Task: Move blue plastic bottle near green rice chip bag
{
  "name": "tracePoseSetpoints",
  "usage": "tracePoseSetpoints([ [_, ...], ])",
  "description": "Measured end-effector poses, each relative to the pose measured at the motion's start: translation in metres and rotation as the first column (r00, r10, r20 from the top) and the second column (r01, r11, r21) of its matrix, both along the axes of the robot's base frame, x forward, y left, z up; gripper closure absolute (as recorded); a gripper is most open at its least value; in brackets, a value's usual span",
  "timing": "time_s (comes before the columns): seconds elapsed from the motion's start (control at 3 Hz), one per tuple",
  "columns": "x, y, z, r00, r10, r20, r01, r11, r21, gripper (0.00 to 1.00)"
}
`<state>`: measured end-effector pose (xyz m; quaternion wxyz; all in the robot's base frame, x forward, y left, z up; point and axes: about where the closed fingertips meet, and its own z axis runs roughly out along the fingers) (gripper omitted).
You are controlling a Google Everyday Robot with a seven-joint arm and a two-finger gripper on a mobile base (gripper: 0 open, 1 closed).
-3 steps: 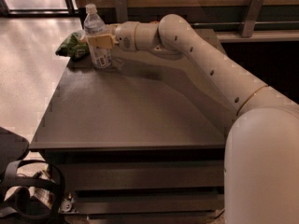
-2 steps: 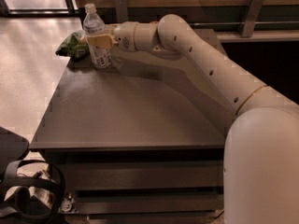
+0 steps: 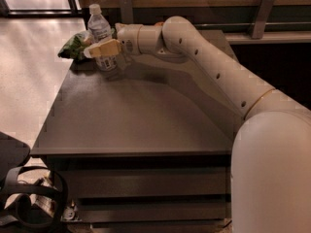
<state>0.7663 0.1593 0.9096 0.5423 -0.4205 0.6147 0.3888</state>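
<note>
The blue plastic bottle [image 3: 99, 29], clear with a white cap, stands upright at the table's far left corner. The green rice chip bag [image 3: 72, 46] lies right beside it on its left, at the table's edge, almost touching. My gripper [image 3: 100, 50] reaches in from the right at the bottle's lower half. One tan finger [image 3: 103, 48] crosses the front of the bottle and the jaws are open around it. The bottle's base shows below the finger.
The grey table [image 3: 136, 115] drops off to the floor on the left, just past the bag. A wooden wall with a rail [image 3: 262, 6] runs behind. A dark chair [image 3: 19, 188] stands at the lower left. My arm [image 3: 209, 67] spans the table's right side.
</note>
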Motion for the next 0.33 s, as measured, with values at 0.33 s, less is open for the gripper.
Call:
tracePoseSetpoints([
  [0.33, 0.0000, 0.0000, 0.0000, 1.0000, 0.000, 0.000, 0.000, 1.000, 0.000, 0.00],
])
